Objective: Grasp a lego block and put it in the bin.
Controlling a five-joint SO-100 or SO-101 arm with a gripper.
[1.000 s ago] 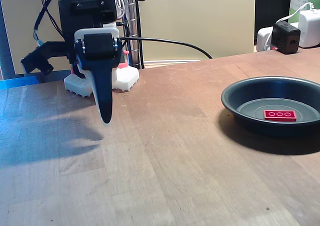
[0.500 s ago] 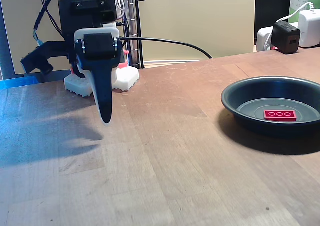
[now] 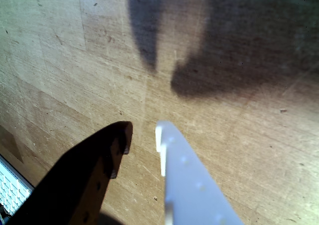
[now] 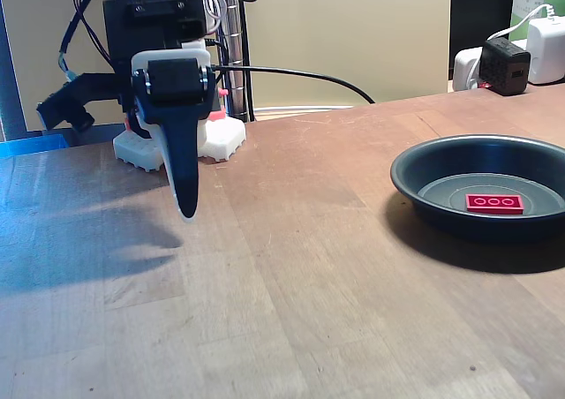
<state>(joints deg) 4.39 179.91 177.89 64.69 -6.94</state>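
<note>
Your small bright red plastic lego block (image 4: 494,204) lies hollows-up, three round holes showing, on the flat bottom of the shallow round dark metal bin (image 4: 415,180). Your black-and-white two-finger gripper (image 3: 143,138) hangs above the wooden table (image 4: 291,275), well apart from it, fingers slightly parted and gripping nothing.

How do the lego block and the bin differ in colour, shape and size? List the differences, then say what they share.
Colour: the lego block is bright red; the bin is dark grey-black.
Shape: the lego block is a flat rectangle showing three round hollows; the bin is a round, shallow pan with a rolled rim.
Size: the lego block is far smaller than the bin and lies inside it on the flat bottom.
Shared: both rest still.
</note>
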